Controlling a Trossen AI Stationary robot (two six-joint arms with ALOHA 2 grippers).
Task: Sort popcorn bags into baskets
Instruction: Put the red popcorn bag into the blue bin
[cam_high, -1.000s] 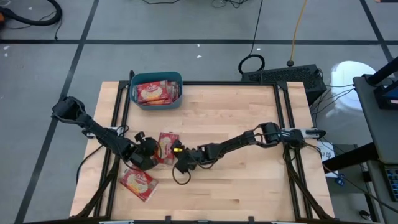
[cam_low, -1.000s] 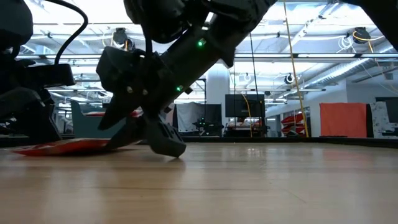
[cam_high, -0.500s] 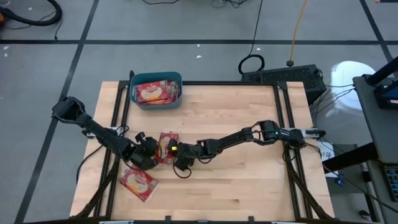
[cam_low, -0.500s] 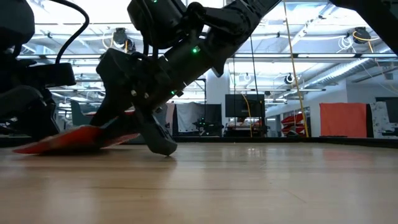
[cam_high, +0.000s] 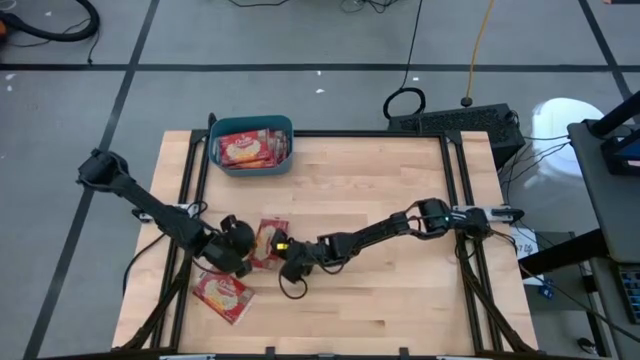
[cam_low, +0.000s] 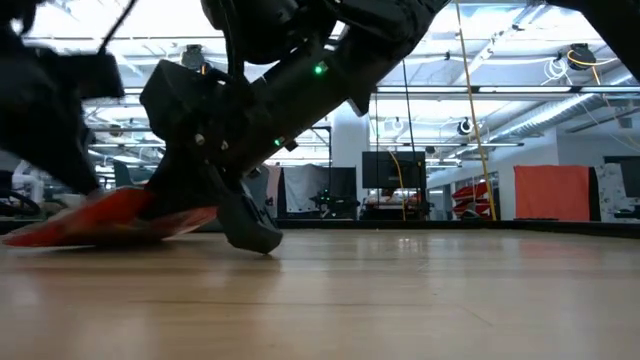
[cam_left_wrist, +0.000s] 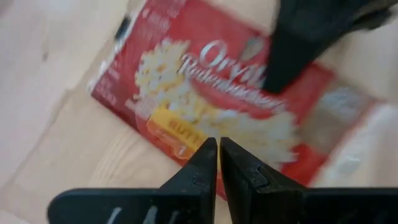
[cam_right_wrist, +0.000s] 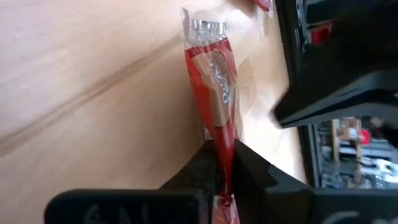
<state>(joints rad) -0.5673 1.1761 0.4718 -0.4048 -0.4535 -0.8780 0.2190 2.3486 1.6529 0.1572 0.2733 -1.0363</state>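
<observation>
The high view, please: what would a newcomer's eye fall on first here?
Most striking is how both arms meet over one red popcorn bag near the table's left front. The right end effector is shut on that bag's edge, while the left end effector hovers shut just above its printed face. Next come the teal basket of bags at the back-left and a loose bag near the front-left edge.

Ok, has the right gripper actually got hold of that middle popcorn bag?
Holding. In the right wrist view, the right gripper has its jaws closed on the edge of the popcorn bag, red film pinched between them.
</observation>
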